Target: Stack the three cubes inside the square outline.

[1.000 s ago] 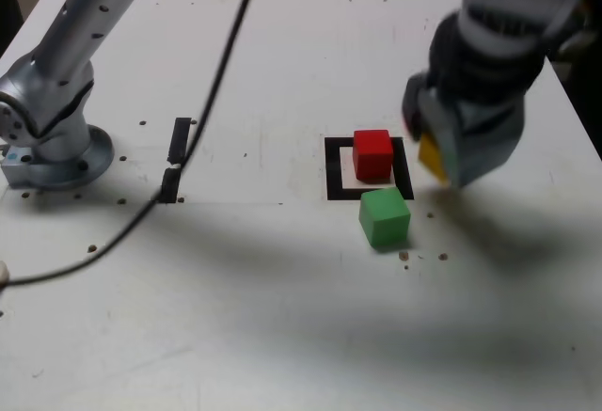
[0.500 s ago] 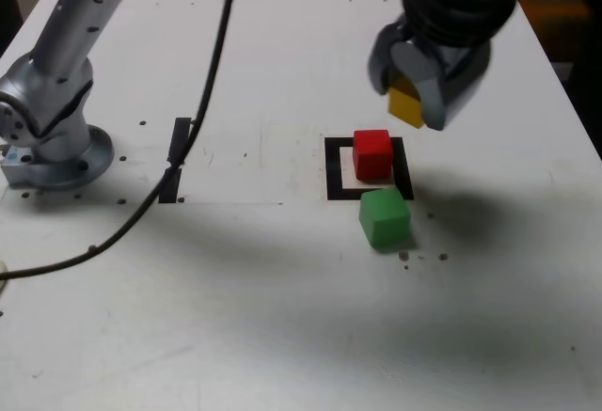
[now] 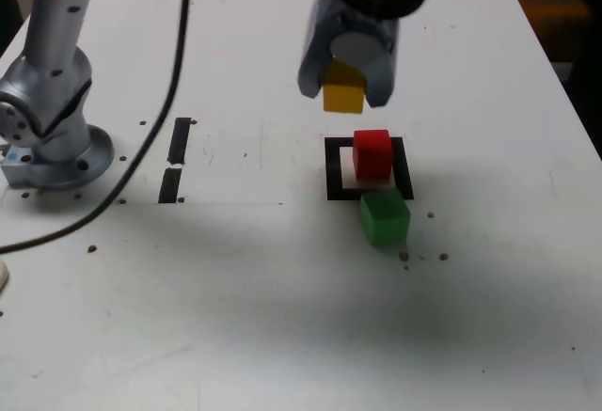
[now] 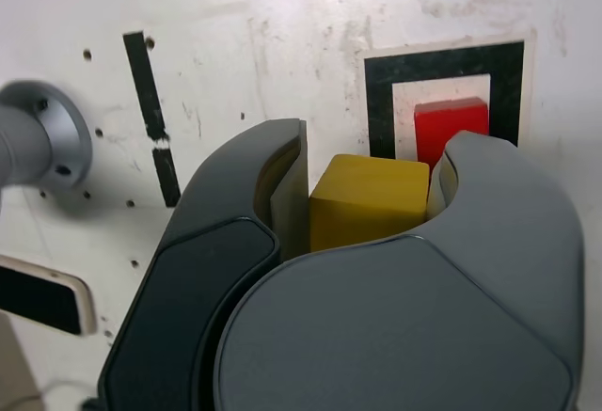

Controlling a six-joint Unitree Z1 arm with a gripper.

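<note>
I had the gripper [image 3: 344, 80] raised above the white table [image 3: 282, 317], its jaws pinching the yellow cube [image 3: 343, 91] between them; in the wrist view the yellow cube [image 4: 367, 199] sat squarely between the two grey fingers [image 4: 282, 185]. The red cube [image 3: 372, 155] stood inside the square outline [image 3: 333, 168] of black tape. The green cube [image 3: 385, 218] rested on the table just outside the outline's near edge, close beside the red one. Two short black tape strips [image 3: 176, 159] lay nearly end to end toward the exterior view's left, near the arm's base [image 3: 52, 148].
</note>
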